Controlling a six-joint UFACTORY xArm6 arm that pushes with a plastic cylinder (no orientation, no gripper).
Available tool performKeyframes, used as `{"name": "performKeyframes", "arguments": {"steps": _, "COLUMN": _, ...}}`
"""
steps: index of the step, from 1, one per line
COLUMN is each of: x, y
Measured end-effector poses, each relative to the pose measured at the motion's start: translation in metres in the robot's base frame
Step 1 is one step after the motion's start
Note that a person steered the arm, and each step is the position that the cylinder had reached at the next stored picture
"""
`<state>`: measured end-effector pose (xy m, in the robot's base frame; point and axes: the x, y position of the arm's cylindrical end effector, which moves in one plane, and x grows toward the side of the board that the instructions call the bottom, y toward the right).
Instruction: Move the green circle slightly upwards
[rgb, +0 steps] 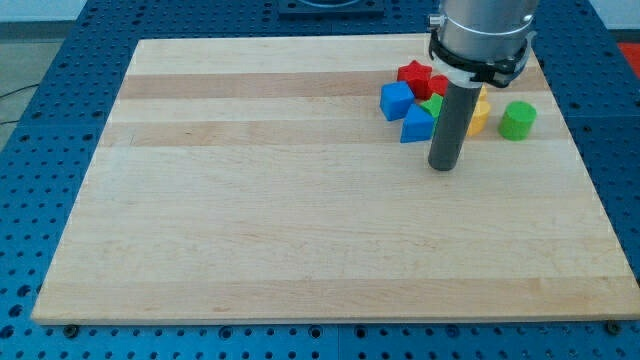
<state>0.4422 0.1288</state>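
Observation:
The green circle (518, 120) is a short green cylinder near the board's right edge, at the right end of a cluster of blocks. My tip (444, 166) is the lower end of the dark rod, below and to the left of the green circle, apart from it. It stands just below the cluster, close to a blue block (415, 125). The rod hides part of the blocks behind it.
The cluster holds a red star-like block (415, 76), a blue cube (396, 100), another green block (432, 105) and a yellow block (480, 115), partly hidden by the rod. The wooden board (250, 200) lies on a blue perforated table (40, 150).

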Motion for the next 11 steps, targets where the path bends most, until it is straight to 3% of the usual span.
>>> {"name": "performKeyframes", "arguments": {"steps": 1, "x": 0.015, "y": -0.004}}
{"name": "performKeyframes", "arguments": {"steps": 3, "x": -0.007, "y": 0.106}}
{"name": "performKeyframes", "arguments": {"steps": 9, "x": -0.021, "y": 0.108}}
{"name": "performKeyframes", "arguments": {"steps": 11, "x": -0.085, "y": 0.142}}
